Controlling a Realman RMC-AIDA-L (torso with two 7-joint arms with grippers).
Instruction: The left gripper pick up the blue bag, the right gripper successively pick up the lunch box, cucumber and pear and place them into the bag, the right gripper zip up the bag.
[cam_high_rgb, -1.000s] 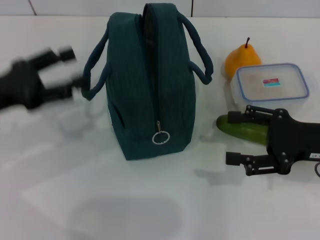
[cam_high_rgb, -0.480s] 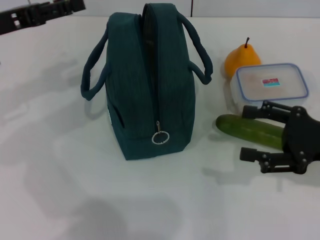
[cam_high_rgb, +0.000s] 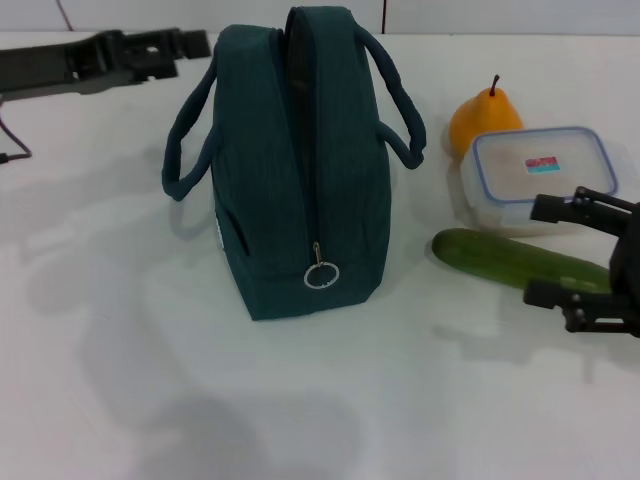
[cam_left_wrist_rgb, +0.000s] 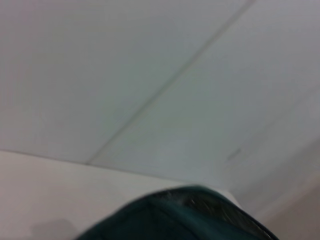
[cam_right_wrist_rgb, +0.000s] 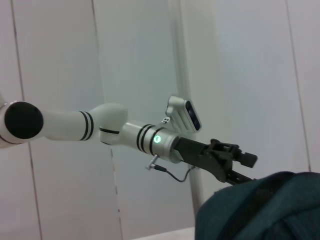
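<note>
Left end effector at the bag's handle

The left end effector (cam_high_rgb: 190, 45) reaches level toward the bag (cam_high_rgb: 295, 160), its tip just beside the near handle; it is wide open. The right end effector (cam_high_rgb: 562, 250), spread wide, hovers over the cucumber (cam_high_rgb: 495, 257), box (cam_high_rgb: 543, 165) and pear (cam_high_rgb: 482, 115) just beyond.

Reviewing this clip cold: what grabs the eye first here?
The tall blue bag standing upright mid-table, unzipped at the top. The left gripper reaches in at the bag's handle from the far left, while the open right gripper hovers over the cucumber, beside the lunch box and pear.
</note>
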